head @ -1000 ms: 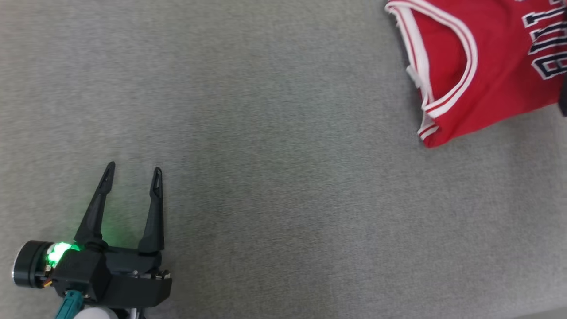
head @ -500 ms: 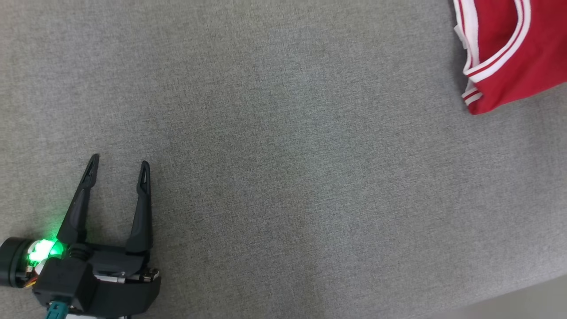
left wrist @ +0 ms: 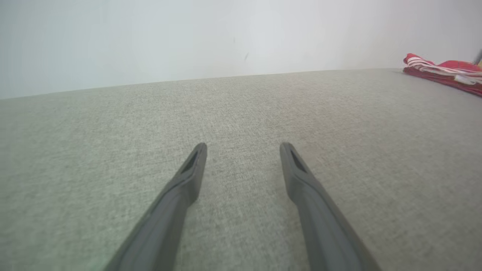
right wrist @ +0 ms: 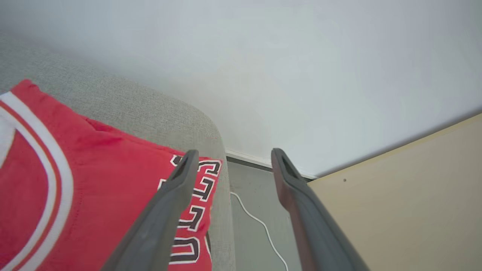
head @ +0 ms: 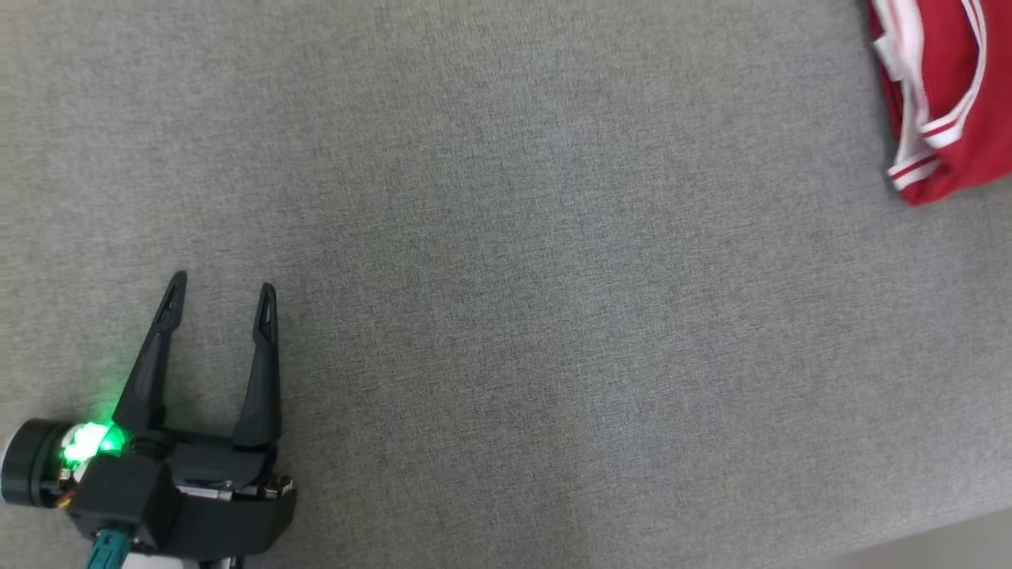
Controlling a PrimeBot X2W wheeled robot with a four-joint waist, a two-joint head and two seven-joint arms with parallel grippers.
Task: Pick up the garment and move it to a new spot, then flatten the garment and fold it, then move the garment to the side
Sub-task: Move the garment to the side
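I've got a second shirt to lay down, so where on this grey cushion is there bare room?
The broad grey cushion between the left gripper, near left, and the red jersey, far right corner, is bare; a hand passes freely there. It is crowded at the right edge, where the jersey lies and the right gripper hangs open at its edge.

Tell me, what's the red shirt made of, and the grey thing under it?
Red shirt: probably soft matte sports cloth; it lies limp, with white striped trim. Grey surface: woven fabric, likely padded; fine crisscross threads show and its corner is rounded.
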